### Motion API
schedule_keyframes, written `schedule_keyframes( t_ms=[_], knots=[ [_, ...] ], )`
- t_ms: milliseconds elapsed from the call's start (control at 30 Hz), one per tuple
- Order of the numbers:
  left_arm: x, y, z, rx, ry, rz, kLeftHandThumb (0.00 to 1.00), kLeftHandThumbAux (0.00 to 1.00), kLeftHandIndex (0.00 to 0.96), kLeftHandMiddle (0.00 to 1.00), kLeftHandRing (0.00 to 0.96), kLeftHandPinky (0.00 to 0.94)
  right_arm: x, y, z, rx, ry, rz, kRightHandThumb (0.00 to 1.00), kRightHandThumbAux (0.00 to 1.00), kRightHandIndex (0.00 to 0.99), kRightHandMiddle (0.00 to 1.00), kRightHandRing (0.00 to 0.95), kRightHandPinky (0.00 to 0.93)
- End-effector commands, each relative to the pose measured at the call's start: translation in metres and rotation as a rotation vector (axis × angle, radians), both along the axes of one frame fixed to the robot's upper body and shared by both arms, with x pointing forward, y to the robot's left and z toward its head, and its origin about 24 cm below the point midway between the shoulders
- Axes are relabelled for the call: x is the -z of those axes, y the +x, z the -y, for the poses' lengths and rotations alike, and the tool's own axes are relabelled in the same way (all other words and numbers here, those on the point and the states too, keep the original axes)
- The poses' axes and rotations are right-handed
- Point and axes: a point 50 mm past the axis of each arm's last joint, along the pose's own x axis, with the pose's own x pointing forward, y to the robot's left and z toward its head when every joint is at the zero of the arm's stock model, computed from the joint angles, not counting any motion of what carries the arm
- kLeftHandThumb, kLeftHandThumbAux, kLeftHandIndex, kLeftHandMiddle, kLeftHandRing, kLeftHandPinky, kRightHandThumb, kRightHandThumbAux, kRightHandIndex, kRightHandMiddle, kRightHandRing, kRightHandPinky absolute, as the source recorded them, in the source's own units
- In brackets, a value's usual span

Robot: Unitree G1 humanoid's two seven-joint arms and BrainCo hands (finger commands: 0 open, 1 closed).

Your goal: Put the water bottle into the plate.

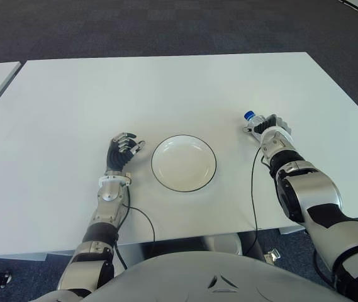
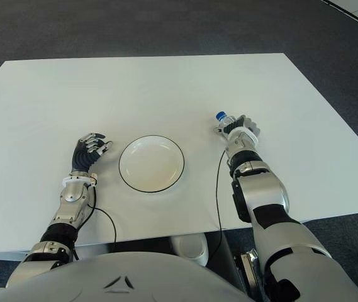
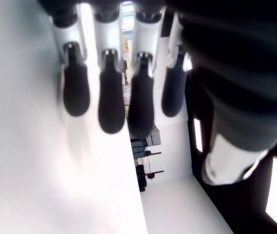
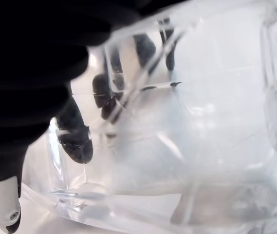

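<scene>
Right robot hand clasped round water bottle right of plate; left robot hand loosely curled, empty.

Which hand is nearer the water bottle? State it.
Right. The right hand is wrapped around the water bottle, right of the plate. The left hand hangs open on the plate's left side, holding nothing.

The plate sits on the table near its front edge, between the two hands. The left hand is just to the left of the plate. The right hand is farther off to the plate's right and slightly behind it, wrapped around the water bottle, whose cap points to the back left.
</scene>
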Motion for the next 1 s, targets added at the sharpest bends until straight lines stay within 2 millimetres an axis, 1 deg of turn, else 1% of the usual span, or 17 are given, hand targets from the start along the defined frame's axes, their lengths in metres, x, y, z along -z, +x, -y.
schedule_keyframes(
  t_ms=[33, 67, 133, 167, 200, 233, 267, 300, 367, 467, 567, 667, 733, 867, 1000],
  knots=[
    [0.027, -0.023, -0.001, -0.024, -0.028, -0.163, 0.708, 0.716, 0.434, 0.603, 0.596, 0.573, 0.066, -0.054, -0.007, 0.112, 0.154, -0.208, 0.69, 0.723, 0.433, 0.283, 0.24, 0.332],
    [0.027, -0.023, -0.001, -0.026, -0.03, -0.16, 0.708, 0.716, 0.434, 0.603, 0.595, 0.572, 0.066, -0.054, -0.008, 0.119, 0.163, -0.195, 0.689, 0.724, 0.433, 0.292, 0.26, 0.369],
    [0.026, -0.023, -0.001, -0.027, -0.033, -0.154, 0.708, 0.716, 0.434, 0.603, 0.595, 0.57, 0.065, -0.053, -0.008, 0.13, 0.178, -0.168, 0.689, 0.725, 0.433, 0.306, 0.288, 0.414],
    [0.026, -0.023, -0.001, -0.026, -0.033, -0.152, 0.708, 0.716, 0.434, 0.604, 0.595, 0.571, 0.065, -0.053, -0.008, 0.134, 0.185, -0.155, 0.689, 0.726, 0.433, 0.333, 0.32, 0.443],
    [0.026, -0.023, -0.001, -0.024, -0.032, -0.149, 0.708, 0.716, 0.434, 0.604, 0.595, 0.571, 0.063, -0.049, -0.013, 0.137, 0.193, -0.114, 0.689, 0.726, 0.432, 0.373, 0.369, 0.484],
    [0.026, -0.023, -0.001, -0.023, -0.03, -0.148, 0.709, 0.716, 0.434, 0.608, 0.598, 0.573, 0.061, -0.046, -0.017, 0.139, 0.2, -0.084, 0.69, 0.727, 0.433, 0.507, 0.508, 0.598],
    [0.025, -0.023, -0.001, -0.022, -0.029, -0.147, 0.709, 0.716, 0.434, 0.61, 0.6, 0.575, 0.058, -0.043, -0.023, 0.14, 0.202, -0.053, 0.69, 0.728, 0.433, 0.595, 0.599, 0.673],
    [0.025, -0.023, -0.001, -0.021, -0.029, -0.147, 0.71, 0.716, 0.434, 0.612, 0.602, 0.577, 0.057, -0.041, -0.026, 0.14, 0.204, -0.033, 0.69, 0.729, 0.434, 0.668, 0.672, 0.735],
    [0.025, -0.022, -0.001, -0.023, -0.034, -0.15, 0.71, 0.716, 0.434, 0.613, 0.601, 0.577, 0.054, -0.038, -0.029, 0.145, 0.206, 0.011, 0.69, 0.729, 0.434, 0.739, 0.74, 0.79],
    [0.024, -0.022, 0.0, -0.032, -0.052, -0.149, 0.709, 0.716, 0.434, 0.611, 0.596, 0.571, 0.051, -0.036, -0.03, 0.146, 0.189, 0.075, 0.689, 0.73, 0.435, 0.801, 0.796, 0.828],
    [0.023, -0.023, 0.001, -0.043, -0.063, -0.147, 0.709, 0.716, 0.433, 0.604, 0.588, 0.56, 0.047, -0.034, -0.032, 0.136, 0.16, 0.132, 0.69, 0.73, 0.435, 0.835, 0.827, 0.85],
    [0.023, -0.023, 0.001, -0.046, -0.064, -0.148, 0.709, 0.716, 0.433, 0.601, 0.584, 0.555, 0.045, -0.031, -0.033, 0.131, 0.149, 0.157, 0.69, 0.73, 0.436, 0.85, 0.84, 0.859],
    [0.023, -0.023, 0.001, -0.047, -0.059, -0.149, 0.709, 0.716, 0.433, 0.601, 0.583, 0.555, 0.039, -0.027, -0.037, 0.12, 0.128, 0.205, 0.691, 0.73, 0.436, 0.856, 0.845, 0.861],
    [0.022, -0.022, 0.001, -0.048, -0.056, -0.152, 0.709, 0.715, 0.434, 0.603, 0.587, 0.558, 0.029, -0.021, -0.041, 0.081, 0.088, 0.332, 0.694, 0.729, 0.437, 0.866, 0.856, 0.862],
    [0.023, -0.023, 0.002, -0.053, -0.067, -0.16, 0.709, 0.715, 0.433, 0.601, 0.583, 0.553, 0.015, -0.013, -0.051, 0.036, 0.083, 0.468, 0.697, 0.728, 0.438, 0.872, 0.868, 0.87]
  ],
)
